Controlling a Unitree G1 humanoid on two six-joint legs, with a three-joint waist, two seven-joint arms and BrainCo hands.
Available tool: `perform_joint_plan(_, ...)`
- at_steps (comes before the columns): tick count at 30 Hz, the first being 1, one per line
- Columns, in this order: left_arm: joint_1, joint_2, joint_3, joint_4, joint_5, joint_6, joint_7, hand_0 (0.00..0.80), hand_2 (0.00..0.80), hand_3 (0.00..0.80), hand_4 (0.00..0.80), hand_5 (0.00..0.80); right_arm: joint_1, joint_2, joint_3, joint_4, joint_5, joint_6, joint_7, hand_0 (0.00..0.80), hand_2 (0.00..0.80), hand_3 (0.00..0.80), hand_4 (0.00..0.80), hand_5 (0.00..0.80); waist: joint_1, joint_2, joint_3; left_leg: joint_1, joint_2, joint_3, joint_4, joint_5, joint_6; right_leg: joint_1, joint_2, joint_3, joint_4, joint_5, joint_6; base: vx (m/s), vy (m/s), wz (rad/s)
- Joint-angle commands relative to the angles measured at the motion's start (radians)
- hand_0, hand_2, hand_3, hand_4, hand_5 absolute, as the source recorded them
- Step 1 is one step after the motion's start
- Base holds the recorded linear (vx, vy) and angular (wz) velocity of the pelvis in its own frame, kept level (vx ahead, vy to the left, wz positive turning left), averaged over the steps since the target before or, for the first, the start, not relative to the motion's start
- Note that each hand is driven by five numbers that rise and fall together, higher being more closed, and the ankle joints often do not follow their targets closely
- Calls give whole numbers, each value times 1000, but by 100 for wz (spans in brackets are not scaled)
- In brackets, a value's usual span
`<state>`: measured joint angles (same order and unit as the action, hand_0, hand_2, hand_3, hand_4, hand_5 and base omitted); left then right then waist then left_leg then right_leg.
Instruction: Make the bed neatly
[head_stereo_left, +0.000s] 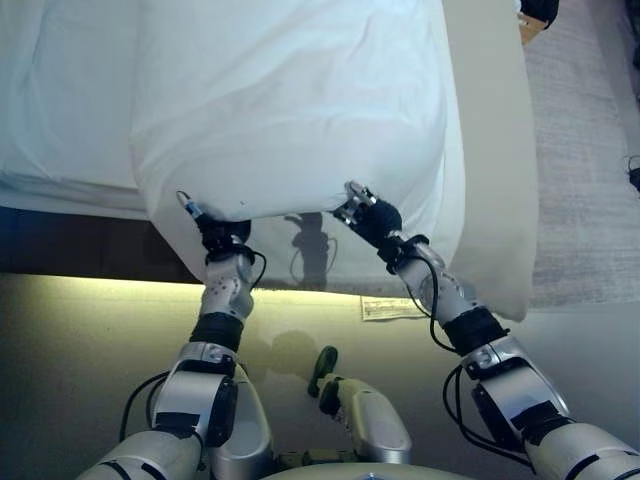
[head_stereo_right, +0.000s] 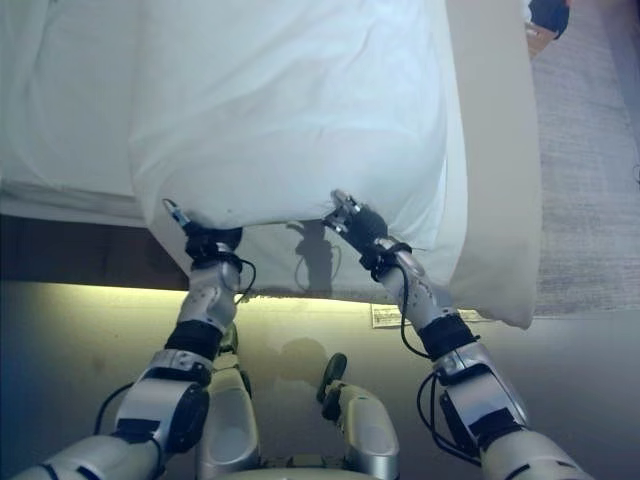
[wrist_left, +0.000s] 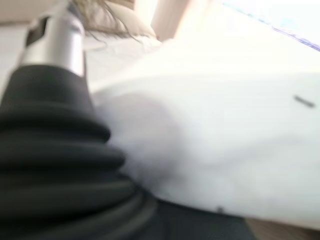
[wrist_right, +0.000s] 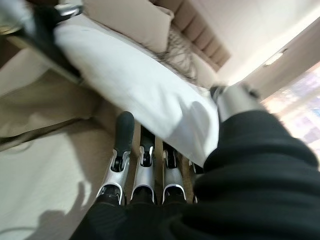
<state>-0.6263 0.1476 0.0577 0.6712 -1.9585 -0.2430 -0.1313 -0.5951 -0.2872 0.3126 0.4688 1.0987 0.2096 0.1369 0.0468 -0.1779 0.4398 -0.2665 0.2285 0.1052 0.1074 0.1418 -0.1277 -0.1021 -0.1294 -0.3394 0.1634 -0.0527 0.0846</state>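
L and R robot hand (head_stereo_left: 213, 232) (head_stereo_left: 366, 214) under duvet (head_stereo_left: 290, 110) hem at bed (head_stereo_left: 495, 200) side edge; R fingers straight, thumb pinching cloth; L grip unclear. Risk: hem slipping, uneven pull.

ahead: white duvet (head_stereo_left: 290, 110) overhangs bed edge, blocking | right: beige cover (head_stereo_left: 495, 180) | below: floor (head_stereo_left: 90, 340) open

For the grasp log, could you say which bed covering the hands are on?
The puffy white duvet: left hand and right hand meet its near edge; the beige cover lies untouched beside it.
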Motion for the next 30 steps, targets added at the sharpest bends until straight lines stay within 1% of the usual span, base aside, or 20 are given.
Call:
perform_joint_plan(1, 57, 135, 97, -23, -14, -37, -84, 0, 0, 0, 0, 0, 156, -76, -79, -72, -47, 44, 83, 0, 0, 0, 0, 0, 13, -2, -158, 52, 19, -14, -13, -88, -35, 39, -89, 36, -64, 27, 67, 39, 57, 3)
perform_joint_plan(2, 62, 137, 99, -22, -14, -35, -87, 0, 0, 0, 0, 0, 166, -78, -78, -70, -52, 58, 92, 0, 0, 0, 0, 0, 12, -2, -162, 55, 18, -14, -17, -87, -35, 41, -89, 36, -68, 29, 68, 63, 68, 4)
perform_joint_plan(4, 107, 148, 121, -19, -14, -15, -110, 0, 0, 0, 0, 0, 262, -91, -58, -41, -119, 122, 181, 0, 0, 0, 0, 0, 13, 3, -182, 84, 12, -11, -32, -90, -34, 69, -92, 36, -79, 26, 74, 80, 71, 4)
perform_joint_plan(6, 149, 147, 135, -8, -14, 1, -140, 0, 0, 0, 0, 0, 341, -98, -35, -7, -160, 229, 288, 0, 0, 0, 0, 0, 11, 9, -201, 105, 6, -9, -42, -88, -32, 88, -96, 35, -87, 29, 77, 67, 89, 2)
perform_joint_plan(8, 174, 149, 143, 17, -14, 23, -167, 0, 0, 0, 0, 0, 390, -100, -17, 47, -230, 254, 346, 0, 0, 0, 0, 0, 10, 17, -217, 117, 1, -8, -48, -82, -29, 97, -101, 33, -94, 37, 79, 70, 102, -3)
perform_joint_plan(10, 198, 148, 157, 68, -14, 53, -199, 0, 0, 0, 0, 0, 430, -99, -2, 170, -378, 243, 406, 0, 0, 0, 0, 0, 11, 29, -241, 149, -4, -6, -56, -88, -28, 124, -106, 35, -99, 31, 79, 117, 105, -3)
perform_joint_plan(12, 210, 143, 170, 90, -14, 66, -209, 0, 0, 0, 0, 0, 452, -97, 6, 244, -476, 234, 418, 0, 0, 0, 0, 0, 11, 38, -256, 163, -10, -5, -64, -83, -26, 136, -109, 36, -106, 35, 78, 83, 88, -3)
perform_joint_plan(13, 219, 138, 174, 98, -14, 68, -214, 0, 0, 0, 0, 0, 465, -99, 8, 286, -518, 216, 427, 0, 0, 0, 0, 0, 10, 45, -263, 172, -13, -4, -67, -84, -25, 143, -111, 37, -107, 33, 79, 82, 103, -5)
perform_joint_plan(15, 232, 133, 188, 121, -14, 76, -220, 0, 0, 0, 0, 0, 489, -95, 0, 359, -555, 213, 411, 0, 0, 0, 0, 0, 7, 59, -276, 192, -21, -2, -77, -84, -24, 159, -113, 43, -114, 32, 78, 71, 111, -6)
perform_joint_plan(18, 253, 129, 213, 141, -14, 80, -225, 0, 0, 0, 0, 0, 528, -88, -36, 430, -575, 201, 402, 0, 0, 0, 0, 0, 4, 76, -296, 217, -30, 3, -95, -81, -23, 180, -117, 46, -126, 33, 80, 46, 86, -10)
perform_joint_plan(22, 282, 133, 246, 151, -14, 77, -226, 0, 0, 0, 0, 0, 564, -92, -94, 465, -550, 178, 376, 0, 0, 0, 0, 0, 0, 91, -319, 242, -38, 7, -119, -74, -24, 199, -119, 43, -140, 39, 83, 11, 21, -3)
perform_joint_plan(27, 322, 163, 318, 189, -14, 98, -242, 0, 0, 0, 0, 0, 581, -117, -205, 520, -487, 153, 370, 0, 0, 0, 0, 0, 0, 112, -351, 282, -47, 7, -163, -63, -23, 222, -120, 31, -164, 54, 85, -10, 6, -4)
perform_joint_plan(30, 343, 177, 368, 207, -14, 114, -250, 0, 0, 0, 0, 0, 578, -126, -259, 561, -479, 129, 356, 0, 0, 0, 0, 0, 5, 124, -371, 305, -53, 3, -182, -63, -22, 236, -119, 23, -177, 59, 83, 0, 0, 0)
